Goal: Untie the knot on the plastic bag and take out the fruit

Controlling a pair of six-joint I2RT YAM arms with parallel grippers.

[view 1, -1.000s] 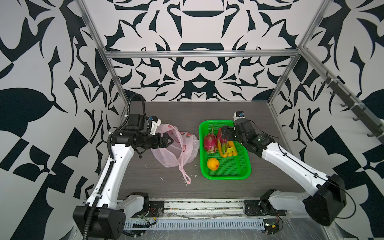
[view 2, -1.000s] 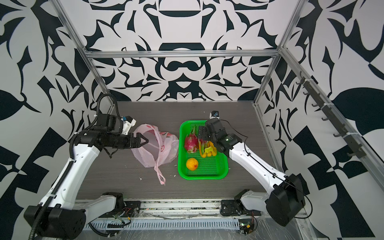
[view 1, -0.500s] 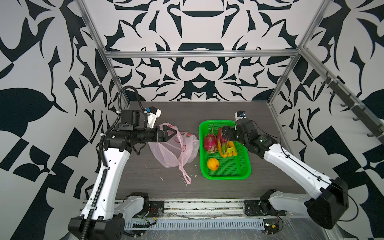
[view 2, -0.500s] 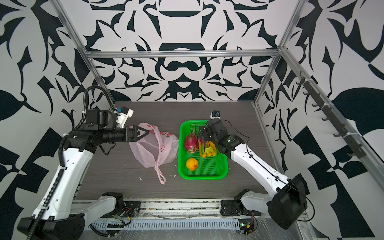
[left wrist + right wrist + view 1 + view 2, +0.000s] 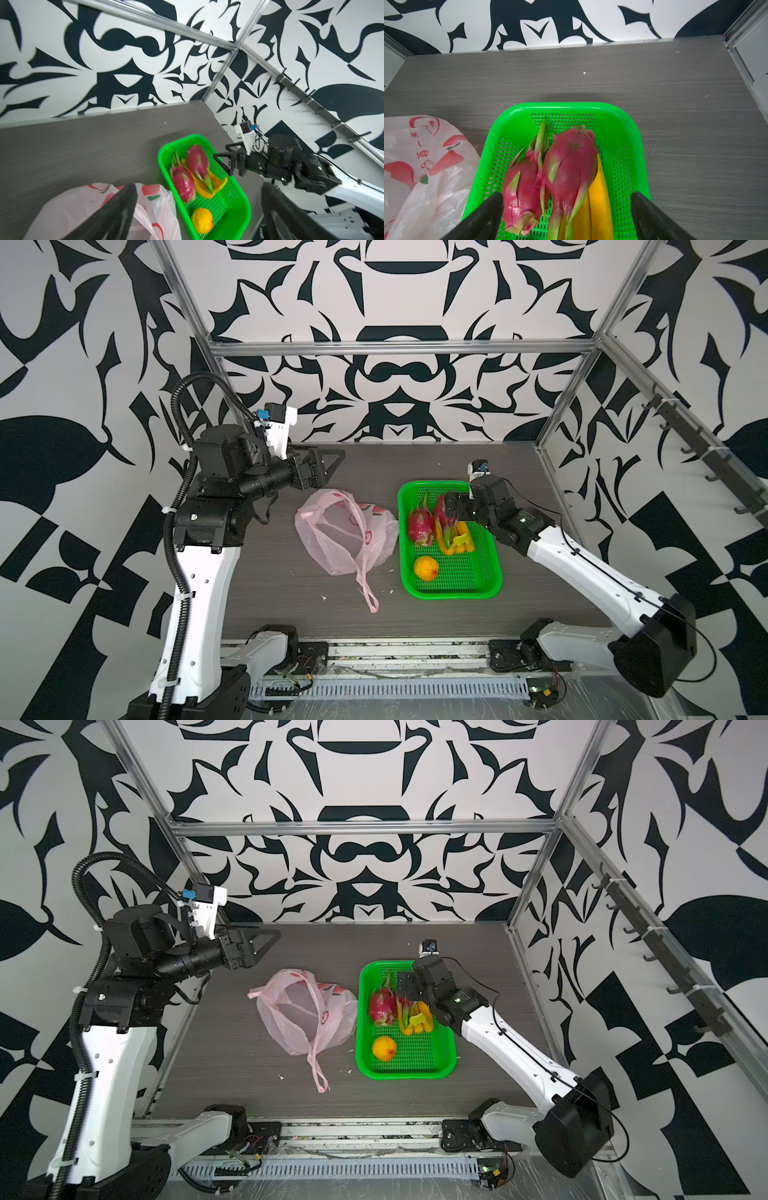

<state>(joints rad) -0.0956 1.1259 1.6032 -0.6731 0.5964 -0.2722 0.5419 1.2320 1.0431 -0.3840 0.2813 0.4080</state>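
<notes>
Left claw higher, clear of crinkled translucent pink plastic bag

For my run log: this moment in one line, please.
left gripper open, empty; right gripper open over fruit; plastic bag slack on table; fruit in green basket

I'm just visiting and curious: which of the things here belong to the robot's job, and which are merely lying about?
Part of the job: plastic bag, slack on the table; dragon fruits, bananas, round orange fruit, and the green basket they are all in.
Just there: white crumbs on the table; hook rail.
</notes>
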